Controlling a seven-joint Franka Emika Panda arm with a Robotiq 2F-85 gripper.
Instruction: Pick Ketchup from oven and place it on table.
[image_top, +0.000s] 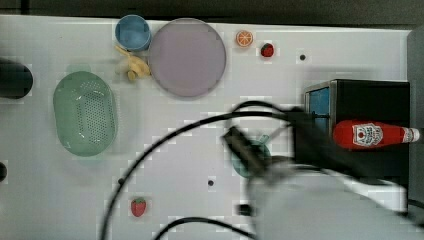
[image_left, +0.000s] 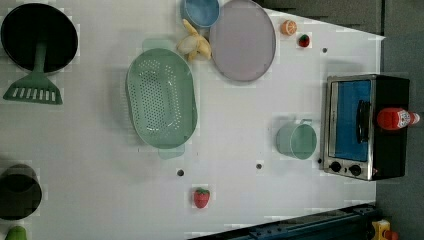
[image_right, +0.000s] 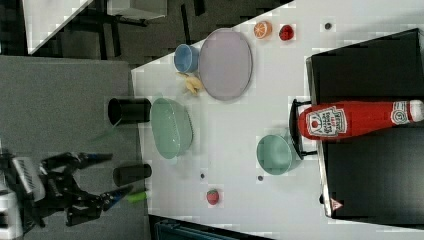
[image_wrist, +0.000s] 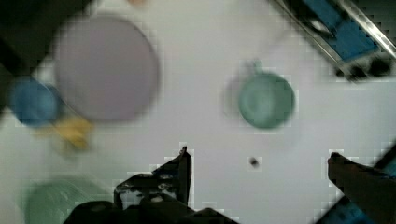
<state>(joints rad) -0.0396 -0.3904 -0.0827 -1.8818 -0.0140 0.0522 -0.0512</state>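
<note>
The claw (image_wrist: 259, 161) hangs above the white counter (image_wrist: 205, 135) with its two fingers spread wide apart and nothing between them; in the wrist view one dark finger (image_wrist: 180, 170) is sharp enough to read while the other is cut off by the frame edge. In the top view the arm is a blurred dark and grey mass that covers the front of the oven (image_top: 370, 95) and part of the teal mug (image_top: 250, 160), so the claw itself is hard to make out there.

The Ketchup (image_top: 372, 135) lies on its side on the oven's black top, white cap pointing away from the glass door and its base at the door edge. In the left view the whole bottle shows, foreshortened, just past the door handle.

The teal mug stands on the counter just in front of the oven door. A lilac plate (image_top: 187, 57) lies well away from the oven, with a blue cup (image_top: 132, 32) and a banana (image_top: 132, 65) touching or just beside it. An orange slice (image_top: 244, 38) and a strawberry (image_top: 267, 50) sit between the plate and the oven. A green colander (image_top: 86, 114) lies farther off, and a second strawberry (image_top: 139, 206) sits alone, well apart from the oven
</note>
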